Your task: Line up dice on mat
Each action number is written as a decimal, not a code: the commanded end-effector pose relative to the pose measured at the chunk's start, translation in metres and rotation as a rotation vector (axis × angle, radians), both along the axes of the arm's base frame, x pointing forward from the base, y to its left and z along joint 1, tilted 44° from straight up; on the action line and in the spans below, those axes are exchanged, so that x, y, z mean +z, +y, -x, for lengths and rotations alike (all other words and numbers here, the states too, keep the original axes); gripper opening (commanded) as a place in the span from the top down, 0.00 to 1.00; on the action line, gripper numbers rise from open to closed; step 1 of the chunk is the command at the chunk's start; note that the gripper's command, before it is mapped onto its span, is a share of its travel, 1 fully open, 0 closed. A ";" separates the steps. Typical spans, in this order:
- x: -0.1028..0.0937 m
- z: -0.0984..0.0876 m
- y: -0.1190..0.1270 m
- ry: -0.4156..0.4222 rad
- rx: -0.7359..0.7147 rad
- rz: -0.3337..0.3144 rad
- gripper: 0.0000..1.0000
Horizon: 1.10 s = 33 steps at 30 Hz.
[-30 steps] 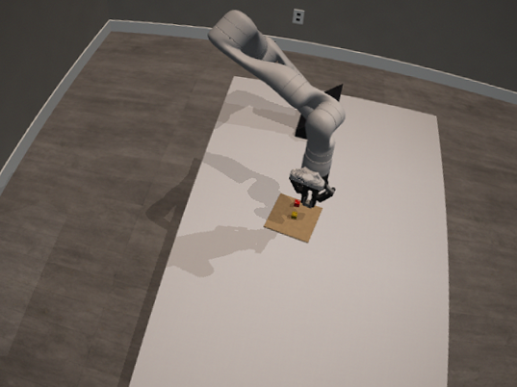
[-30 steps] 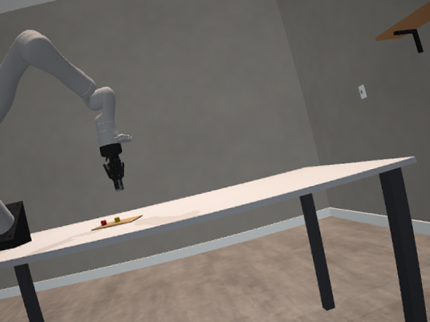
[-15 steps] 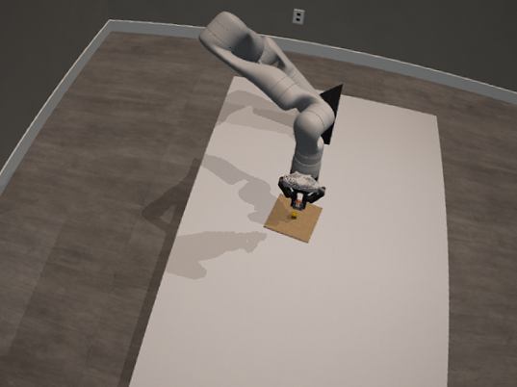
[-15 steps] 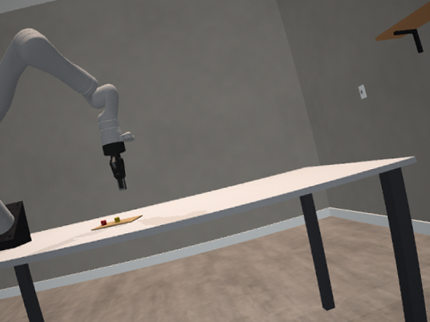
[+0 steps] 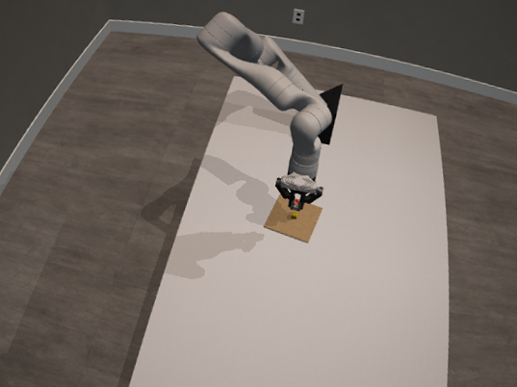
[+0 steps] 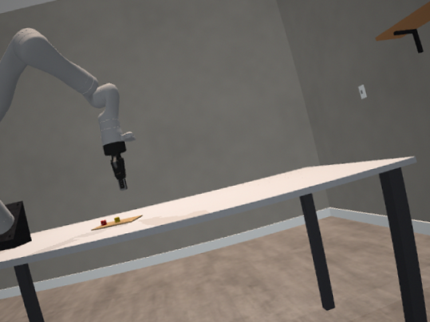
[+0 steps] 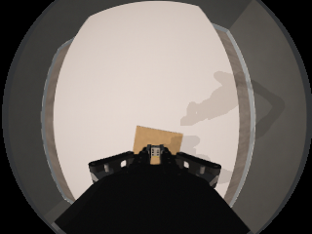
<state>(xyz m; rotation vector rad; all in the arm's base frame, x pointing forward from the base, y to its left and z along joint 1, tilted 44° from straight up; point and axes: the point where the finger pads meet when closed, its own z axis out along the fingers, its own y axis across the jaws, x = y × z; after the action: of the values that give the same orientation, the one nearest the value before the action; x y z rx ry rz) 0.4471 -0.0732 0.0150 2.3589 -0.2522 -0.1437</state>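
Flat tan square mat [image 6: 126, 220] on white table [image 6: 253, 191], carrying small red die [image 6: 103, 222] and small yellow die [image 6: 117, 218], apart. Black two-finger gripper [image 6: 122, 185] high above mat, clamped on small pale die [image 7: 155, 151], third one. Pips unreadable.

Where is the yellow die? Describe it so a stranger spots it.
On the long white table, find the small tan mat near the robot's base. Two dice stand on it; the yellow die is the one farther from the base, beyond the red die.
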 end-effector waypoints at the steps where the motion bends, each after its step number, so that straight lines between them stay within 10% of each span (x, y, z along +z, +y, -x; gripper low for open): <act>1: 0.001 -0.001 0.001 -0.002 0.001 -0.001 0.89; 33: -0.046 0.010 -0.044 -0.001 0.002 -0.001 0.89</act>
<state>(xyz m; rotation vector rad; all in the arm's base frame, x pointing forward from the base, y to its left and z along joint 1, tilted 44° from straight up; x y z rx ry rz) 0.4416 -0.1111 -0.0250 2.3636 -0.2494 -0.1298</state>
